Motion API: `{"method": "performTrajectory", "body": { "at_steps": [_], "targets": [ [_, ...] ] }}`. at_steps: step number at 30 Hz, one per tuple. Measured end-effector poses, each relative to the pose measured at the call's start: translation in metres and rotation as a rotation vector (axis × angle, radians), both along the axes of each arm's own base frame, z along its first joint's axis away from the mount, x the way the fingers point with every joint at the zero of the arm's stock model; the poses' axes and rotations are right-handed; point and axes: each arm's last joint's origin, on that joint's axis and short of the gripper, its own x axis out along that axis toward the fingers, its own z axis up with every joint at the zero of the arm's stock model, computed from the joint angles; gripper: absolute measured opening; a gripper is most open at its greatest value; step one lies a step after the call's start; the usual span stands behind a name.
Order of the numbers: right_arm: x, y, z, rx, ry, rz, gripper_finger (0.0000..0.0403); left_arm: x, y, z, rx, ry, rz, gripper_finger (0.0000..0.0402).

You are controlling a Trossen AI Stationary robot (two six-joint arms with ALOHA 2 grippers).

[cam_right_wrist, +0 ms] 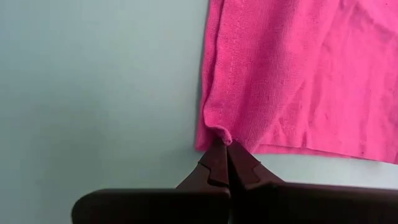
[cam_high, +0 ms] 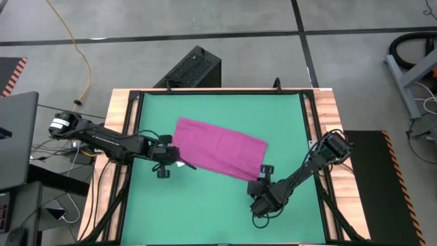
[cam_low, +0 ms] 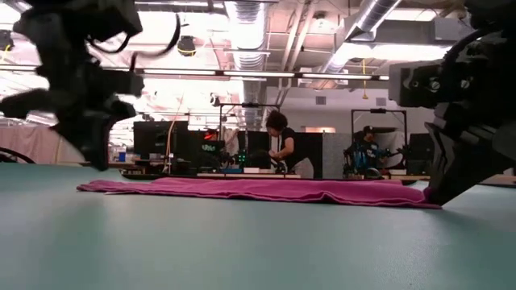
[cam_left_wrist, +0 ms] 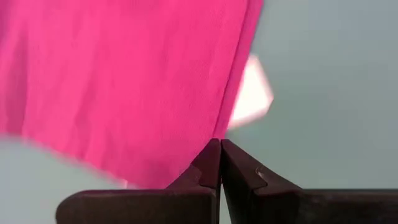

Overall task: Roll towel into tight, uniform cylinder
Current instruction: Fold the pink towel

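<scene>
One towel (cam_high: 220,148) lies flat on my bench, a magenta-pink cloth of soft, finely woven fabric with a stitched hem along its edge, spread as a slanted rectangle in the middle of the high view, running from upper left down to lower right. It rests on a single smooth green mat (cam_high: 218,212) that covers most of the bench, which has a wooden rim (cam_high: 116,109) showing at the sides. A small white tag (cam_left_wrist: 250,93) sticks out from the towel's edge near my left arm. My left end effector (cam_high: 179,162), at center left of the high view, has its two dark, wedge-shaped fingers pressed together right at the towel's lower left corner; from my left wrist the tips meet at the hem, but I cannot tell whether any cloth is pinched between them. My right end effector (cam_high: 262,172), at lower right of center in the high view, is clenched on the towel's lower right corner, where the fabric bunches into a small pucker at my fingertips (cam_right_wrist: 219,163). In the low view the towel is a thin, slightly rippled pink strip across the mat, and two people (cam_low: 282,145) show in the room far behind the bench.
</scene>
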Motion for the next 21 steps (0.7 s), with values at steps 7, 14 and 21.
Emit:
{"method": "performTrajectory", "body": {
  "at_steps": [7, 14, 21],
  "targets": [
    [0.000, 0.000, 0.000, 0.000, 0.000, 0.000, 0.0002, 0.044, -0.018, 0.008, -0.083, -0.486, -0.181, 0.0000],
    [0.000, 0.000, 0.000, 0.002, -0.002, 0.000, 0.0002, 0.079, -0.025, -0.020, -0.072, -0.500, -0.228, 0.0000],
    [0.002, 0.001, 0.000, 0.013, -0.017, 0.000, 0.0003, 0.100, -0.029, -0.039, -0.043, -0.437, -0.227, 0.0000]
  ]
}}
